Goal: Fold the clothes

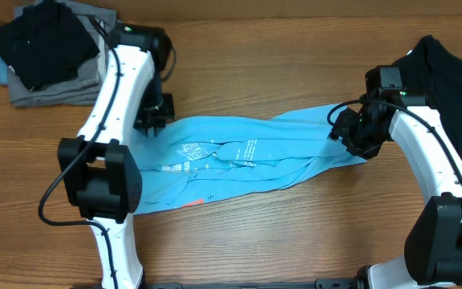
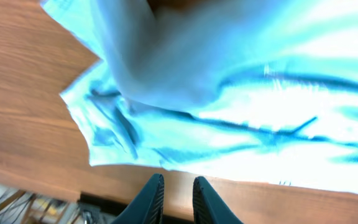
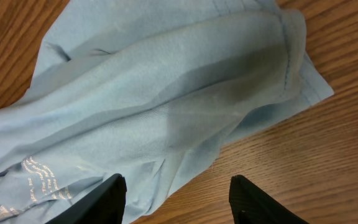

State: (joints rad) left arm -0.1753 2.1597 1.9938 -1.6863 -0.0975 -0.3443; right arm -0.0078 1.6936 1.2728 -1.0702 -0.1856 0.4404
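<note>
The clothes, a light blue T-shirt (image 1: 239,156), lie crumpled in a long band across the middle of the table, white lettering (image 1: 215,152) facing up and a small orange-red mark (image 1: 191,203) near the front edge. My left gripper (image 1: 152,119) hovers at the shirt's back left edge. In the left wrist view the shirt (image 2: 260,106) fills much of the frame, and the left gripper (image 2: 178,180) has a narrow gap with bare wood showing through. My right gripper (image 1: 345,132) is over the shirt's right end. Its wrist view shows the gripper (image 3: 177,179) partly open above the shirt's (image 3: 166,93) edge, holding nothing.
A stack of grey and black folded garments (image 1: 50,56) sits at the back left corner. A black garment (image 1: 447,72) lies at the right edge behind the right arm. Bare wooden table (image 1: 295,233) runs along the front.
</note>
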